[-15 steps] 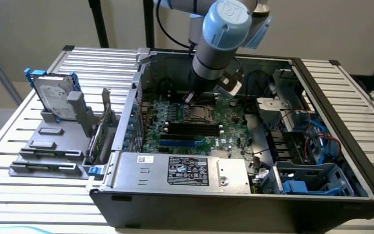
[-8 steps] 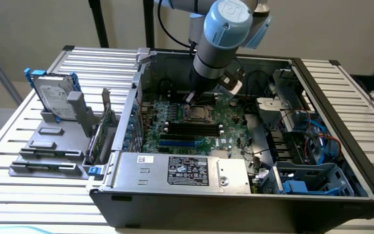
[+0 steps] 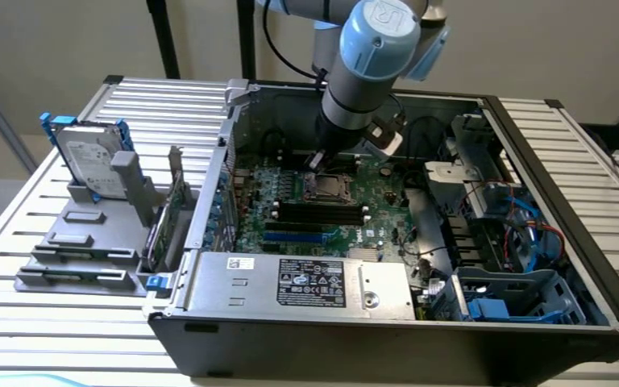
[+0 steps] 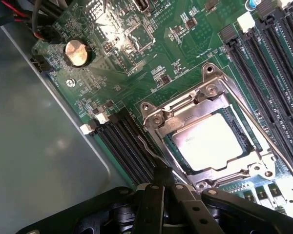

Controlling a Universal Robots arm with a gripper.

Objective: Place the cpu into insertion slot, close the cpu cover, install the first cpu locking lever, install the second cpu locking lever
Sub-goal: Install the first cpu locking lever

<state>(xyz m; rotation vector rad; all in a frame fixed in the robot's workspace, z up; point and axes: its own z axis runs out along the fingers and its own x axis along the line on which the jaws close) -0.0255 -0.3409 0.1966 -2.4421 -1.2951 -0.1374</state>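
Open computer case (image 3: 417, 322) lying on a slatted metal table (image 3: 30, 322), green motherboard (image 4: 185, 44) exposed inside. Insertion slot (image 3: 329, 187) sits near the board's centre, directly under the arm's wrist; in the wrist view its silvery cpu cover (image 4: 185, 109) lies flat over the socket, and the cpu (image 4: 212, 141) shows pale through the central window, seated. A thin locking lever (image 4: 149, 148) runs along the socket edge and meets the gripper (image 4: 161, 183), whose fingers (image 4: 154, 209) are drawn together; whether they pinch the lever or only touch it cannot be told. Black memory slots (image 4: 124, 141) crowd that side of the socket. A round coin battery (image 4: 77, 52) sits on the board well apart. In the exterior view: power supply (image 3: 304, 282) at 6 o'clock from the socket, cables (image 3: 519, 230) at 3 o'clock, a hard drive (image 3: 93, 157) in a grey stand at 9 o'clock outside the case. The arm leaves the socket's far edge mostly in view.
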